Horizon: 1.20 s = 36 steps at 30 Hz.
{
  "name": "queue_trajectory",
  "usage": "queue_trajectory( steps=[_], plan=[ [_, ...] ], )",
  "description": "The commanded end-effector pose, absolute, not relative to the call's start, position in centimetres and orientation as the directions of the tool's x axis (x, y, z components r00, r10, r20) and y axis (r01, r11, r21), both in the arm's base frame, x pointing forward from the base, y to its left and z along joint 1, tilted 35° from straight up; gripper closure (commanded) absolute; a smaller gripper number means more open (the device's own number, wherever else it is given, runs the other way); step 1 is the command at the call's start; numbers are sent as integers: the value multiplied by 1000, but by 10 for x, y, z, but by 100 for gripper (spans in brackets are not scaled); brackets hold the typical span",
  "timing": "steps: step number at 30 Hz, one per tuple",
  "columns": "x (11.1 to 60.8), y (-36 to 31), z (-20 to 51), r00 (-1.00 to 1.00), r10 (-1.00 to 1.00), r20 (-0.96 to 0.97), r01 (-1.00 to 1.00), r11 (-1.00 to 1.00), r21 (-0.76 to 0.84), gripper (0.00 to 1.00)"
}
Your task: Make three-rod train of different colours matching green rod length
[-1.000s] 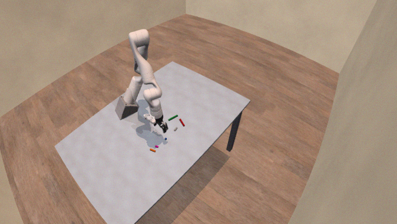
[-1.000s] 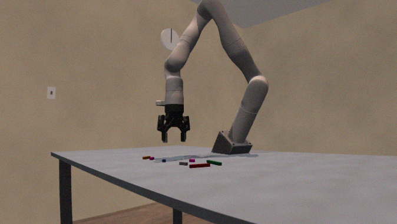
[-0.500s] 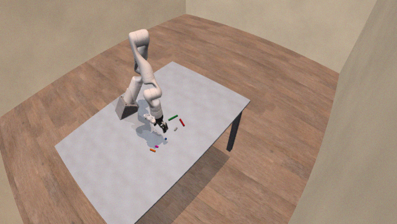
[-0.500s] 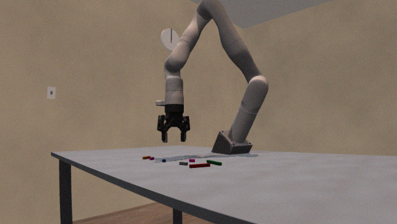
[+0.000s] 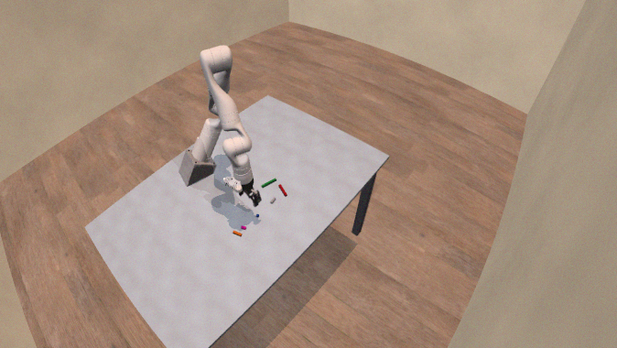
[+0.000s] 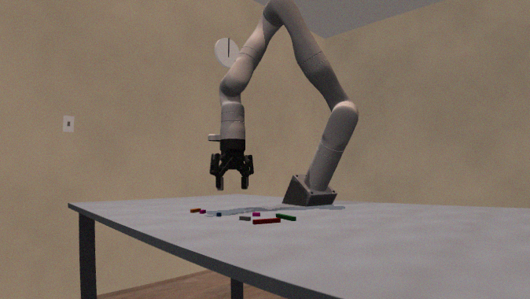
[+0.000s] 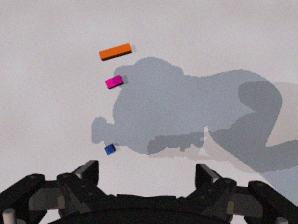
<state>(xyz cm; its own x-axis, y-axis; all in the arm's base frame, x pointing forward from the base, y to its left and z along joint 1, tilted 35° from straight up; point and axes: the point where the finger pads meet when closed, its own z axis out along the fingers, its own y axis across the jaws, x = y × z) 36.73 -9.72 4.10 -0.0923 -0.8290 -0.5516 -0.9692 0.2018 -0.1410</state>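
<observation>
My gripper [image 6: 232, 182] is open and empty and hangs well above the table. The green rod [image 5: 268, 182] lies flat with the red rod [image 5: 283, 190] and the short grey rod [image 5: 273, 200] near it. The tiny blue rod [image 5: 257, 215], a magenta rod [image 5: 243, 227] and the orange rod [image 5: 237, 233] lie apart in a loose row further along. The wrist view shows the orange rod [image 7: 115, 51], the magenta rod [image 7: 113, 82] and the blue rod [image 7: 109, 149] ahead of the fingers. The exterior view shows a second magenta rod [image 6: 255, 214] between the grey rod [image 6: 244, 218] and the green rod [image 6: 285, 216].
The arm's base [image 5: 196, 167] stands on the table behind the rods. The table's right edge [image 5: 362, 183] lies beyond the red rod. No rod touches another.
</observation>
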Motion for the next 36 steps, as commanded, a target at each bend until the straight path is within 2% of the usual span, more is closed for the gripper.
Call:
queue_trajectory(
  steps=[1, 20, 36],
  plan=[
    [367, -98, 41, -93, -829, -551, -969, 202, -142, 0],
    [368, -98, 41, -110, -826, -553, -967, 217, -132, 0],
    [370, -99, 42, -223, -795, -565, -947, 313, -67, 0]
  ],
)
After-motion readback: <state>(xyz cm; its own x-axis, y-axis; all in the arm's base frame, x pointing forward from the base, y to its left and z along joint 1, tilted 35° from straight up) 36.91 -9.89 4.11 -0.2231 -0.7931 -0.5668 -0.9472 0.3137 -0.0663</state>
